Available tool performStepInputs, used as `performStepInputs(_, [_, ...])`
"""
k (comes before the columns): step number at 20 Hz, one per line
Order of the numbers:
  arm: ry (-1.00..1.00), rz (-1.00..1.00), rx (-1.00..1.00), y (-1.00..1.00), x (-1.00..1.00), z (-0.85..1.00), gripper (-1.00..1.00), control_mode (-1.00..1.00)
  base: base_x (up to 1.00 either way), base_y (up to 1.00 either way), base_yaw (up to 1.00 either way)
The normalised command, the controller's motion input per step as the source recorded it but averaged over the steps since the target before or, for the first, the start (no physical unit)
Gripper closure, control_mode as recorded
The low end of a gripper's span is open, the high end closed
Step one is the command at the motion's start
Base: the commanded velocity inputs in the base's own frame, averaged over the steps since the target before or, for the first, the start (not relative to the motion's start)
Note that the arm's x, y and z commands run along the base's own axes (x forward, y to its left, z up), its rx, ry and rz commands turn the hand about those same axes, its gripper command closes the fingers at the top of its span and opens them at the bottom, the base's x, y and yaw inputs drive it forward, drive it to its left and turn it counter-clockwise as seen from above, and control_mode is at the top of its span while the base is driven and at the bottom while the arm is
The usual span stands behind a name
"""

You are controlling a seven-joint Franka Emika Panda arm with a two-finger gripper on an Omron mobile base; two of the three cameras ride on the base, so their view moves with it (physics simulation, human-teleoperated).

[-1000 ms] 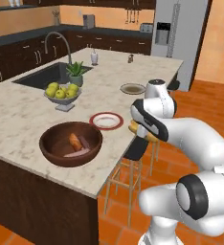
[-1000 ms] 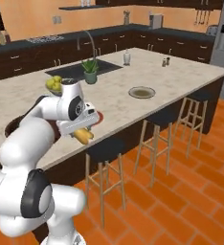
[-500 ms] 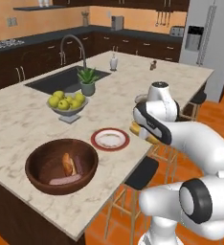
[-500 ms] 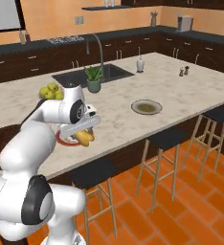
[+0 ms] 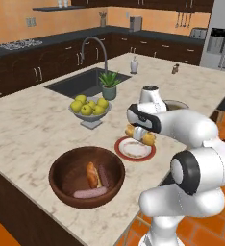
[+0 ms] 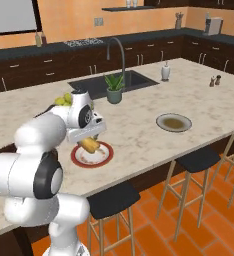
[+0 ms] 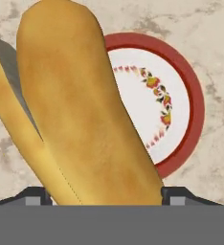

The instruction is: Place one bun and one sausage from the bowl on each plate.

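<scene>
1. While the base drove over the last second, both base views shifted as a whole: the counter [image 5: 32, 129] now sits closer and the scene is framed from a new angle. That is camera motion, not object motion.
2. End effector [image 5: 140, 134]: jaws spread wide, clamped across a bun [image 5: 141, 135]. In the hand view the bun [image 7: 80, 110] covers most of the frame btwn the tips. It was carried the same way 1 s ago, so the grip is unchanged.
3. Position chg: end effector now hangs directly over the red-rim plate [image 5: 135, 149], bun low above it, not yet set down. Hand view has the plate [image 7: 181, 110] showing past the bun's side, its face bare.
4. Bowl [image 5: 87, 177], nearest the base in the left view: holds one more bun [image 5: 92, 174] and two sausages [image 5: 89, 193]. None delivered yet, judged from the plates.
5. Fruit bowl [image 5: 90, 108] w/ yellow-green fruit stands beyond; not part of the task.
6. Second plate [image 6: 173, 122], grey w/ olive centre, lies further along the counter, well apart, nothing on it.
7. Implication: approach phase looks complete. Likely next op: lower, release bun on the red-rim plate. Remaining: 1 sausage here, 1 bun + 1 sausage for the far plate.
</scene>
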Motion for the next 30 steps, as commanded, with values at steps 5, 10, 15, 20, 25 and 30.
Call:
performStepInputs(5, [0.16,0.02,0.02,-0.10,0.84,-0.70,1.00,-1.00,0.00,0.00,0.00])
performStepInputs(10, [0.08,0.00,0.00,0.02,0.63,-0.43,1.00,-1.00,0.00,0.00,0.00])
performStepInputs(15, [0.09,0.00,0.00,0.01,0.39,-0.67,1.00,-1.00,0.00,0.00,0.00])
performStepInputs(20, [0.00,0.01,0.00,0.00,-0.21,-0.04,-1.00,-1.00,0.00,0.00,0.00])
performStepInputs(25, [-0.07,0.00,-0.01,0.19,-0.89,0.57,-1.00,-1.00,0.00,0.00,0.00])
performStepInputs(30, [-0.09,0.00,-0.02,0.90,-1.00,1.00,-1.00,-1.00,0.00,0.00,0.00])
